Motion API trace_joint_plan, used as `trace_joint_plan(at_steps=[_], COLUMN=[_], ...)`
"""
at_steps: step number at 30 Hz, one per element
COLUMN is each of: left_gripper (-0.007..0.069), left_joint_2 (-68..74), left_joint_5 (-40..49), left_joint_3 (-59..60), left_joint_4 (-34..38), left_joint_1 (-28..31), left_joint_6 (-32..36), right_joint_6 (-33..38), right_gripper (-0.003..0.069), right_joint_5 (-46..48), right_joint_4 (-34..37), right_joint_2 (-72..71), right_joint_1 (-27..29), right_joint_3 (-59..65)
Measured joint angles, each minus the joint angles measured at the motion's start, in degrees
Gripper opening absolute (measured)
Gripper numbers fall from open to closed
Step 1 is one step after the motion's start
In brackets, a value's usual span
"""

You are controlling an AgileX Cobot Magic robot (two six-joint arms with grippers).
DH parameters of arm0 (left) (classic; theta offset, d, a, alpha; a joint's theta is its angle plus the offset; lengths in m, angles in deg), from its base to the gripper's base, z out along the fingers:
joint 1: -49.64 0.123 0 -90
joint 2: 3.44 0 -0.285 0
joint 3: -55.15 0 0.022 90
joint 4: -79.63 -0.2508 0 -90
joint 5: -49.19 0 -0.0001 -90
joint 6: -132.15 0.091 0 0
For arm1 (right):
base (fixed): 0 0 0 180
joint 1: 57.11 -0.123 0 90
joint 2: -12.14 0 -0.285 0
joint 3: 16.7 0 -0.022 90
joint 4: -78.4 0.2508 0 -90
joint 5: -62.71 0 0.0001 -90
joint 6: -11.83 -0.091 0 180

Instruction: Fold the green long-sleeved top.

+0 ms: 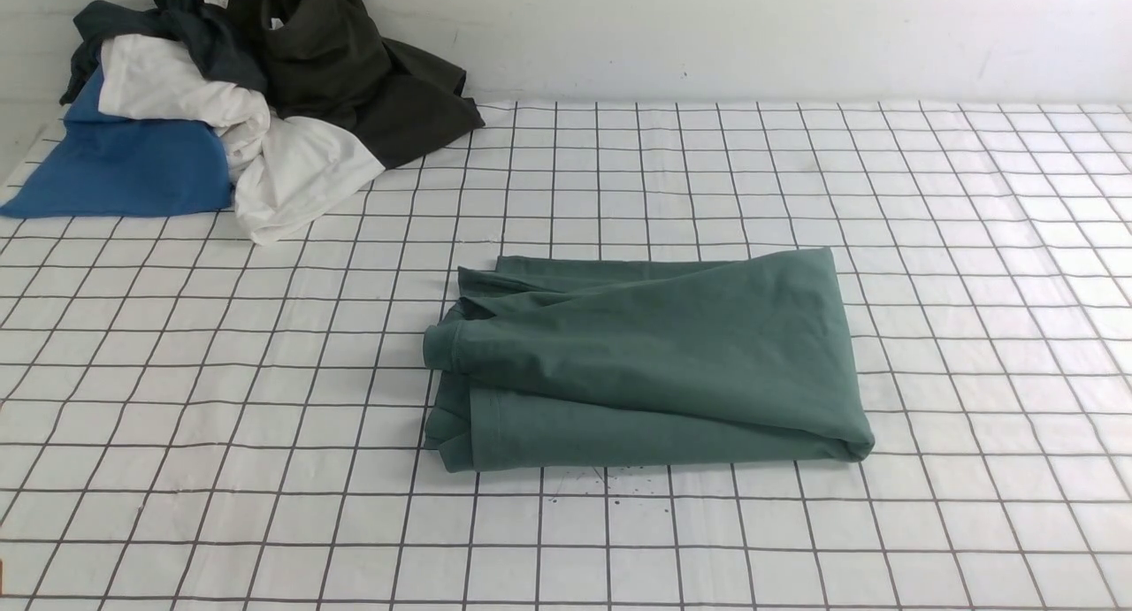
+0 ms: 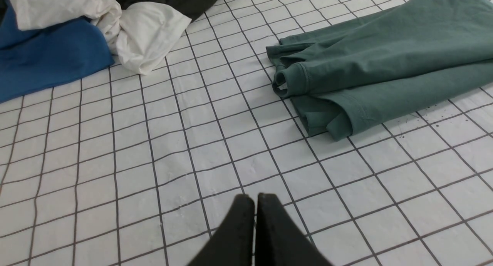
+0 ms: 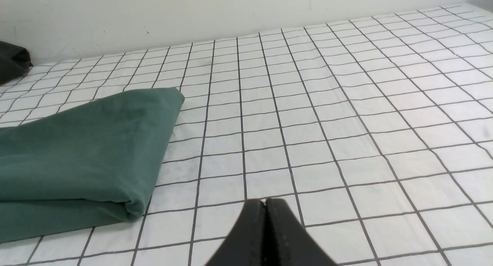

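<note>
Left hand (image 2: 255,198) closed; green top (image 1: 650,363) folded.

One green long-sleeved top (image 1: 654,363), two end effectors, one clothes pile (image 1: 230,98).

Left gripper (image 2: 255,198) and right gripper (image 3: 265,201), jaws pressed together, empty, above the table.

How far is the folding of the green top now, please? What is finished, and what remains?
Done: the green long-sleeved top lies on the checked table as a compact, layered rectangle, with a sleeve cuff showing at its left edge. In hand: nothing; the left claw and right claw are shut, empty and apart from the cloth. Left: probably nothing, perhaps tidying the uneven left edge.
</note>
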Motion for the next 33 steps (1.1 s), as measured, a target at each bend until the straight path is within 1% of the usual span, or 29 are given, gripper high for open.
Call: trace_joint_plan(at_steps=[4, 8, 13, 16, 19, 20, 23, 25, 28, 33], left_gripper=[-0.0007, -0.0007, -0.0007, -0.0007, -0.0007, -0.0007, -0.0007, -0.0007, -0.0007, -0.0007], left_joint_2=[0.00, -0.93, -4.30, -6.43, -8.24, -9.02, -9.56, -9.69, -9.69, -9.74], left_joint_5=[-0.56, -5.55, -22.06, -33.04, -38.11, -38.18, -37.11, -32.69, -26.59, -26.24], left_joint_3=[0.61, 4.43, 14.14, 21.06, 26.94, 28.03, 28.81, 28.82, 28.84, 28.84], left_joint_4=[-0.12, -0.30, -1.38, -1.56, -1.56, -1.62, -1.76, -2.41, -2.67, -2.67], left_joint_1=[0.00, 0.00, 0.66, 4.09, 7.74, 8.93, 9.95, 9.95, 9.83, 9.83], left_joint_6=[0.00, 0.06, 0.06, 0.00, -0.63, -1.32, -2.58, -4.65, -5.51, -5.72], right_joint_6=[0.02, 0.02, 0.02, 0.02, 0.02, 0.02, 0.02, 0.06, 0.06, 0.06], right_gripper=[-0.0014, -0.0014, -0.0014, -0.0014, -0.0014, -0.0014, -0.0014, -0.0014, -0.0014, -0.0014], right_joint_5=[0.00, 0.03, 0.03, 0.03, 0.03, 0.03, 0.08, 0.08, 0.08, 0.08], right_joint_4=[-0.02, -0.02, -0.02, -0.02, -0.02, -0.02, -0.07, -0.07, -0.07, -0.07], right_joint_2=[0.00, 0.00, 0.00, 0.00, 0.00, 0.00, 0.00, 0.00, 0.00, 0.00], right_joint_1=[0.00, 0.00, 0.00, 0.00, 0.00, 0.00, 0.00, 0.00, 0.00, 0.00], right_joint_3=[0.00, 0.00, 0.00, 0.00, 0.00, 0.00, 0.00, 0.00, 0.00, 0.00])
